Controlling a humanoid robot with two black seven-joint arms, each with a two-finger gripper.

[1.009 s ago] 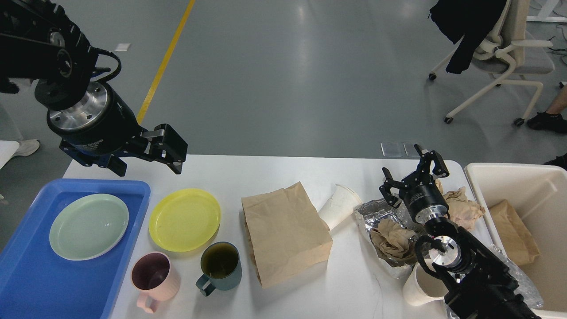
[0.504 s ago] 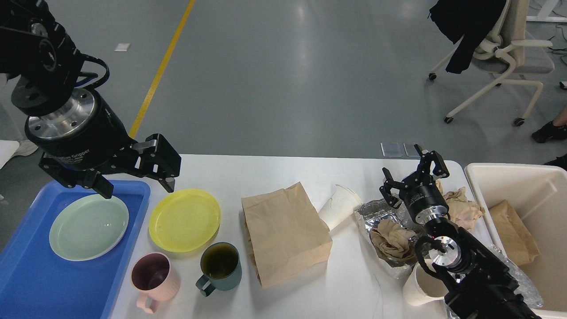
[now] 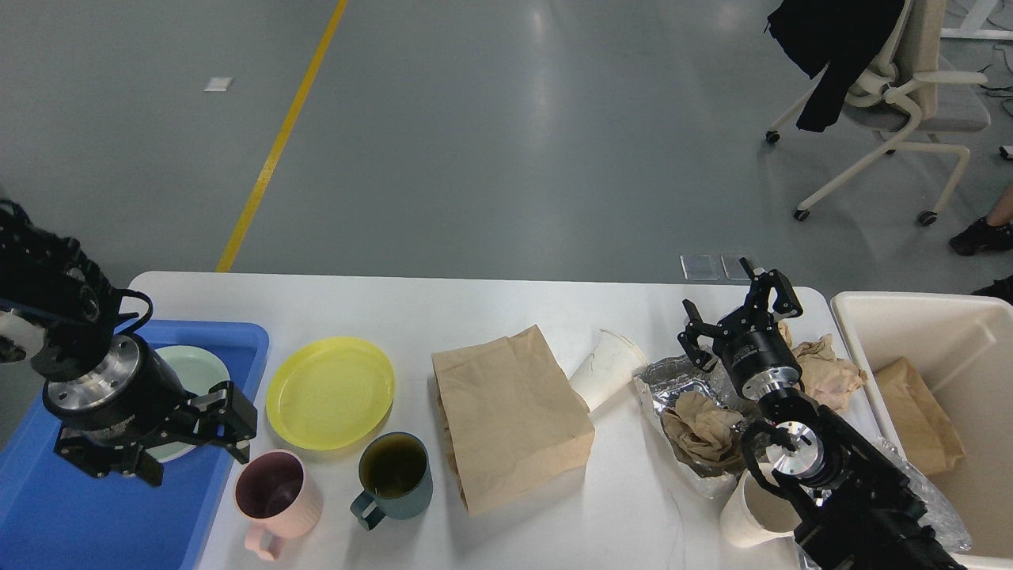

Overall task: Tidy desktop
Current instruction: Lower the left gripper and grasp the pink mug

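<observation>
Desktop (image 3: 491, 309): white, rounded corners, spans nearly the full width of the view, lower half. Cream bin (image 3: 961, 317) off its right end, a brown bag inside. Blue tray (image 3: 47, 514) on the left end, holding a pale green plate (image 3: 190, 366), mostly hidden by the left arm.

Brown paper bag (image 3: 510, 416) lies flat mid-table. Yellow plate (image 3: 329, 392) just right of the tray. Foil sheet (image 3: 673, 388) carries crumpled brown paper (image 3: 700, 427); another crumpled wad (image 3: 827, 368) sits nearer the bin.

Left gripper (image 3: 194, 459): high over the tray's right edge, fingers apart, holding nothing. Right gripper (image 3: 736, 313): above the foil, fingers spread, empty.

Teal mug (image 3: 393, 475) and pink mug (image 3: 273, 495) at the near edge below the yellow plate. White paper cup (image 3: 605, 368) tipped on its side between bag and foil; a second cup (image 3: 748, 514) by the right arm.
</observation>
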